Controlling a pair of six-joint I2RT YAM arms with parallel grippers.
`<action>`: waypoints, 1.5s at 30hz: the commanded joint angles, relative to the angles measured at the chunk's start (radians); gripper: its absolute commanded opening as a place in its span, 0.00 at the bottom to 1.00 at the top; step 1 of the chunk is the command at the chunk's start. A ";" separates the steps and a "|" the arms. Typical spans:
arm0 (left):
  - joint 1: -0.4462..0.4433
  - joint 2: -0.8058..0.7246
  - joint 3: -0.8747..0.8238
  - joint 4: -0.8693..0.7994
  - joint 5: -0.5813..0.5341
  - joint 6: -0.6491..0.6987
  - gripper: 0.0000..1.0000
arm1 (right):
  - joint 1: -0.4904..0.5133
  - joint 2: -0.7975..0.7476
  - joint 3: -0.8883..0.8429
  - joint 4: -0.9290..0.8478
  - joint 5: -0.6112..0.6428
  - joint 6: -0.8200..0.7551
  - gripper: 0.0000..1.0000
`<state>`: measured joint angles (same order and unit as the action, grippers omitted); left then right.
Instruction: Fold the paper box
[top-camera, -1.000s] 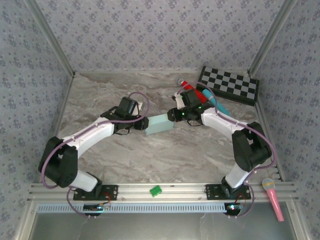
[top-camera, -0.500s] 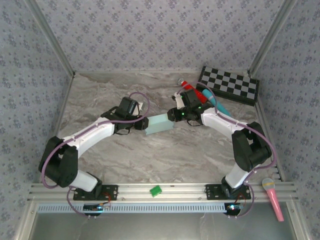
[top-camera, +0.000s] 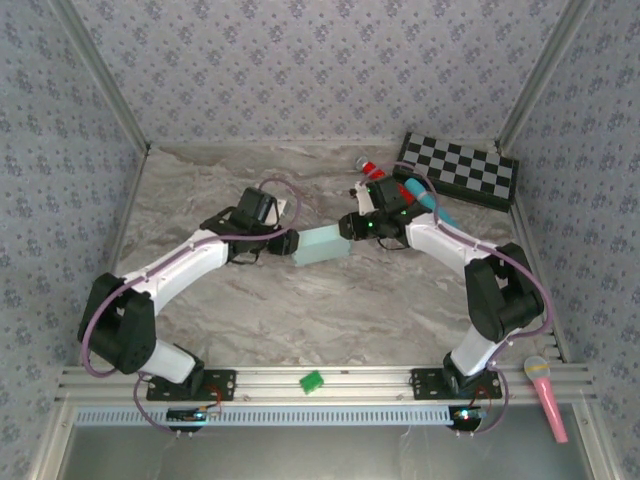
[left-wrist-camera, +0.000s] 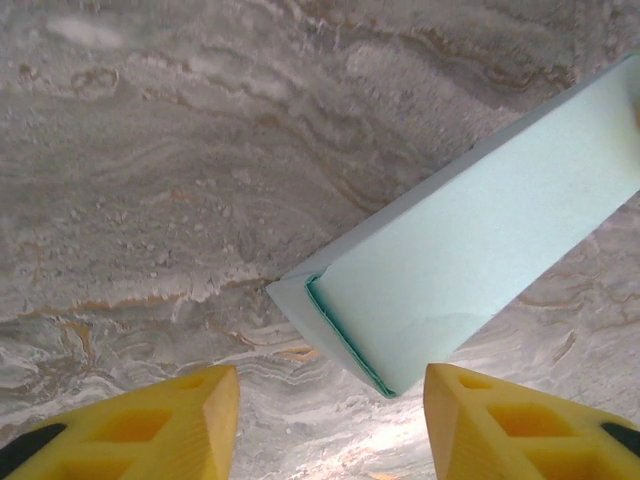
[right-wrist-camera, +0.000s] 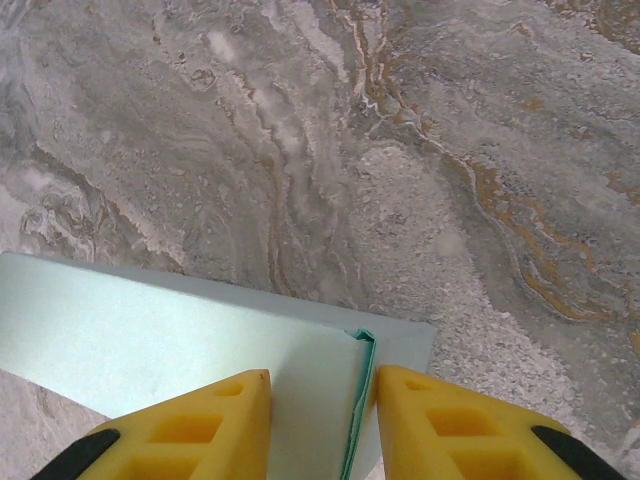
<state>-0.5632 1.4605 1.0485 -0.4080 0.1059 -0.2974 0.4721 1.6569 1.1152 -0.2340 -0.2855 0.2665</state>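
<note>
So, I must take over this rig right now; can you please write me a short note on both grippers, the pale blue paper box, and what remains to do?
Left gripper: open, with its yellow fingers either side of one end of the pale sky-blue card box, not touching it.
Right gripper: part open at the box's other end.
Box: mid-way over the grey marble-patterned table, between the two grippers.
Done: the card already forms a long rectangular box, and the flap at the left gripper's end looks folded in.
Left: probably only to check and press both end flaps. A card edge shows at the right gripper's end.
</note>
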 joint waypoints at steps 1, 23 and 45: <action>0.003 -0.008 0.055 -0.030 -0.021 0.070 0.56 | -0.015 0.031 -0.034 -0.081 0.020 0.016 0.34; -0.006 0.061 0.169 -0.086 -0.013 0.193 0.61 | -0.074 -0.058 -0.062 -0.038 -0.069 0.018 0.40; -0.017 0.076 0.204 -0.110 -0.015 0.247 0.65 | -0.108 -0.121 -0.111 -0.016 -0.076 0.019 0.44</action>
<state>-0.5724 1.5249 1.2152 -0.4984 0.0914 -0.0807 0.3710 1.5372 1.0267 -0.2359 -0.3599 0.2813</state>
